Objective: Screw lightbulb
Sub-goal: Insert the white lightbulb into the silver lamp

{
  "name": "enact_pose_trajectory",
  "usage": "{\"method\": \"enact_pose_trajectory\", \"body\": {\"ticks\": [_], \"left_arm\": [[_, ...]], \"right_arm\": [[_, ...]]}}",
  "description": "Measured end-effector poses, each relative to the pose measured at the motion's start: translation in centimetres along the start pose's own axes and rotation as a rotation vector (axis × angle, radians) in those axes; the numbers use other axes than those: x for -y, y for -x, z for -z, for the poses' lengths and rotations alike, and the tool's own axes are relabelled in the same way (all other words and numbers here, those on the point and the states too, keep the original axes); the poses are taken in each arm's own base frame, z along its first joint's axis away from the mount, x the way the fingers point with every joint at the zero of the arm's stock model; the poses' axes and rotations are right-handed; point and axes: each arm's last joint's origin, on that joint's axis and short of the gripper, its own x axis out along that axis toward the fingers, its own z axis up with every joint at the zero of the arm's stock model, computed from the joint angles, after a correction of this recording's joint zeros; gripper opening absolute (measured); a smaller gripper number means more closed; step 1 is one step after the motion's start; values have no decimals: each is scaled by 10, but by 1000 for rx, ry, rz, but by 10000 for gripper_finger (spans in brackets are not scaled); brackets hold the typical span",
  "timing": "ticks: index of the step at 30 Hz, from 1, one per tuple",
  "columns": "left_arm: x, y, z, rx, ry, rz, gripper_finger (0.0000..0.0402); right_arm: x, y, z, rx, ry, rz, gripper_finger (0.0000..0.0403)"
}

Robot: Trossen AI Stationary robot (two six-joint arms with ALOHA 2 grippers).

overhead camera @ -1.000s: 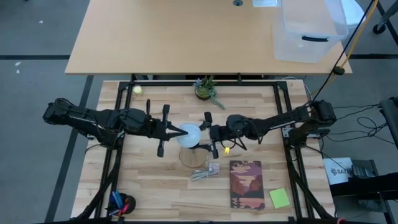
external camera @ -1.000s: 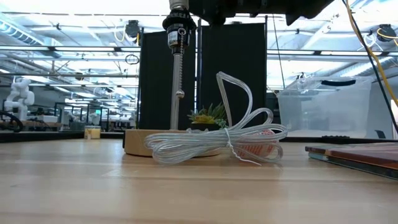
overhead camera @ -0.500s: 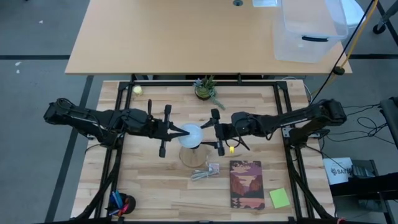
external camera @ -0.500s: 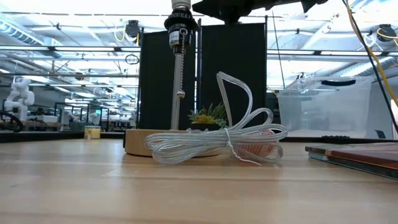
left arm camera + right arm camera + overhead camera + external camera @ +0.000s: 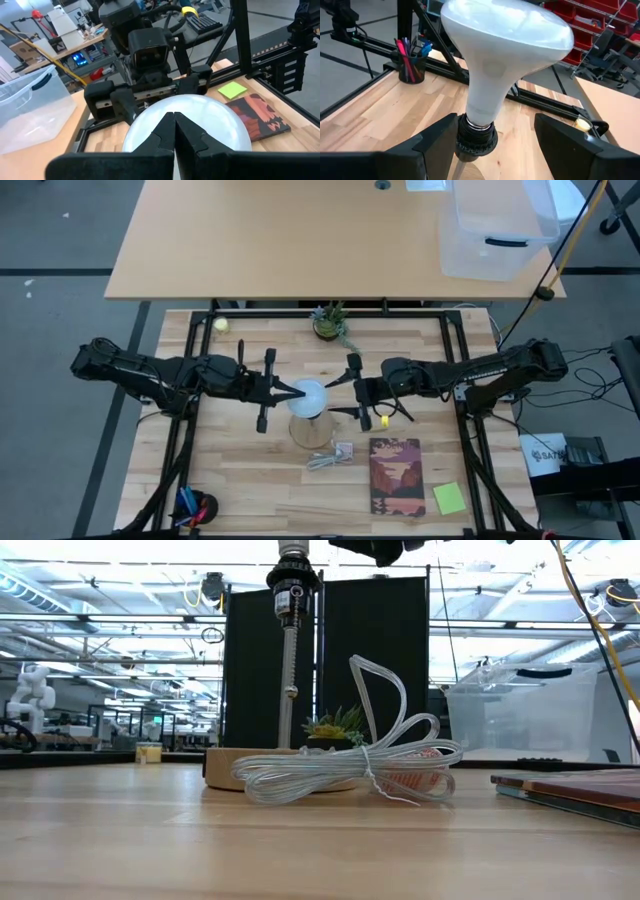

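We see two black, jointed arms, each ending in a two-finger gripper: the left gripper [image 5: 283, 389] has angular matte fingers, the right gripper [image 5: 340, 394] broad flat ones. A boxy black camera housing tops the right wrist, and yellow marks its forearm.

Lighting was bright and even from overhead. In the low view, ceiling strip lights [image 5: 90, 615] glared from ten to two o'clock, leaving the near table [image 5: 150, 840] softly blurred. The lightbulb [image 5: 507, 55] carried a pale sheen; shadows lay faint.
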Motion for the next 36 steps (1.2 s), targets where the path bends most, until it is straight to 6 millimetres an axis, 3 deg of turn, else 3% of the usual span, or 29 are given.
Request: {"method": "enact_pose_trajectory", "body": {"ticks": [4, 10, 13, 24, 36], "left_arm": [[-1, 0, 0, -1, 18, -6, 0], [-3, 0, 1, -4, 30, -16, 0], [-3, 0, 1, -4, 29, -16, 0], [-3, 0, 1, -2, 39, -17, 0], [-3, 0, 1, -7, 76, -33, 0]], "right_arm": [[-4, 0, -1, -5, 75, 2, 258], [-17, 2, -4, -125, 394, 231, 258], [-23, 3, -6, -150, 466, 281, 258], [-27, 0, -5, -51, 51, 142, 258], [-29, -4, -1, -69, 0, 126, 258]]}}
